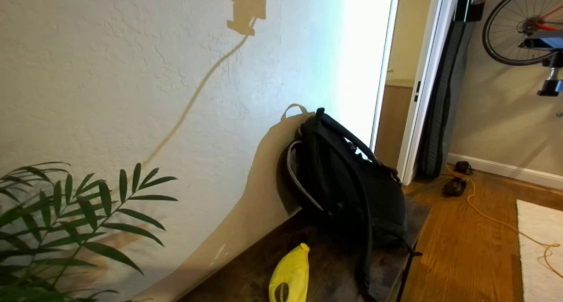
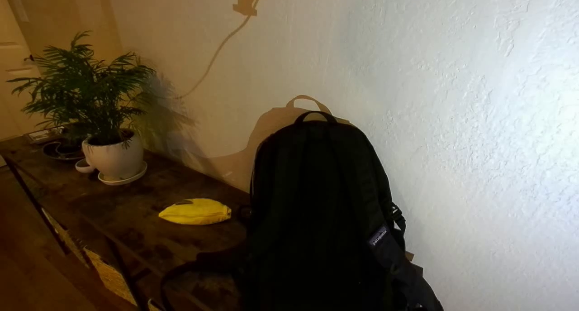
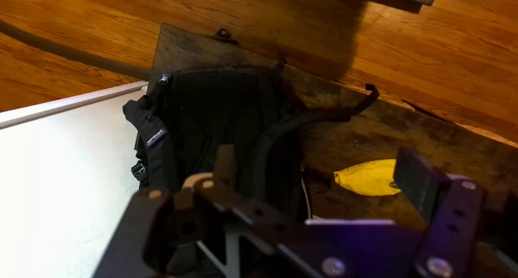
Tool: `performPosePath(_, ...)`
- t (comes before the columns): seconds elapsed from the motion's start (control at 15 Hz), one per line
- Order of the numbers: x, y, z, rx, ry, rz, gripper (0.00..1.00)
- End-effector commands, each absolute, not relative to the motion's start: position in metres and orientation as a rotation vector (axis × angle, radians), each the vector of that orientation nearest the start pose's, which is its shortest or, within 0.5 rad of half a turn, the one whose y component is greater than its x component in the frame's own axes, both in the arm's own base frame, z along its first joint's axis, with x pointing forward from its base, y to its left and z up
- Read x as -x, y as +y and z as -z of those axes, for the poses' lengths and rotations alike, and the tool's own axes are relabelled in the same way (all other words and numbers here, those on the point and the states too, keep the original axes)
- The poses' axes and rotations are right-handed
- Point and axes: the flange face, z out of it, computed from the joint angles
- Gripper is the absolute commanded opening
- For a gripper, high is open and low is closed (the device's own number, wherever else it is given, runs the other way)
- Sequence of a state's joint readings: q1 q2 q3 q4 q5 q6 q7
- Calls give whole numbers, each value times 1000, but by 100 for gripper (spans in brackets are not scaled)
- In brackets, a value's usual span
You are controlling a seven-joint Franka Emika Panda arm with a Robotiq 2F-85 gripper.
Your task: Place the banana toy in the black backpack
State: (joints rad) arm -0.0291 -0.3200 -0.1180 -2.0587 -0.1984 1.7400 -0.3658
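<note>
Banana (image 2: 195, 212) lay on the dark table (image 2: 135, 207), outside the backpack (image 2: 312, 211) and just beside it, a strip of bare wood between. In an exterior view it sat at 9 o'clock of the backpack; in an exterior view the same banana (image 1: 290, 275) came out nearer 7 o'clock, lower end cut off by the frame. Wrist view put it between 3 and 4 o'clock of the backpack.

Gripper (image 3: 317, 170) entered the wrist view from 6 o'clock, fingers (image 3: 421, 185) spread well apart: one over the backpack, one toward 4 o'clock covering a tip of the banana (line of sight only; both exterior views had the banana by itself on the wood).

Backpack stood on the table, tilted toward the wall (image 1: 198, 73); couldn't tell whether they touched. A strap (image 3: 323, 115) trailed across the table toward 2 or 3 o'clock in the wrist view.

Plant (image 2: 90, 89) in a white pot (image 2: 115, 159) at 10 o'clock of the banana, pot on a saucer (image 2: 124, 179). In an exterior view leaves (image 1: 88, 209) filled 8 o'clock, bike wheel (image 1: 526, 26) at 2 o'clock, pale rug (image 1: 534, 271) at 4 o'clock on the floor (image 1: 462, 249).
</note>
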Motion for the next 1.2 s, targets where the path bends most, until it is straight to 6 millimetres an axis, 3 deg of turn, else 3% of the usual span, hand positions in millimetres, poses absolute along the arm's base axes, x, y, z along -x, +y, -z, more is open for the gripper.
performPosePath(0.0,-463,-93,-547,3288,-320,0,100)
performPosePath(0.53,-495,-76,-479,3252,11,37,100)
performPosePath(0.87,-503,-57,-443,3151,15,-82,100)
performPosePath(1.07,-507,-47,-433,3106,2,-122,100)
performPosePath(1.13,-509,-52,-436,3133,-6,-119,100)
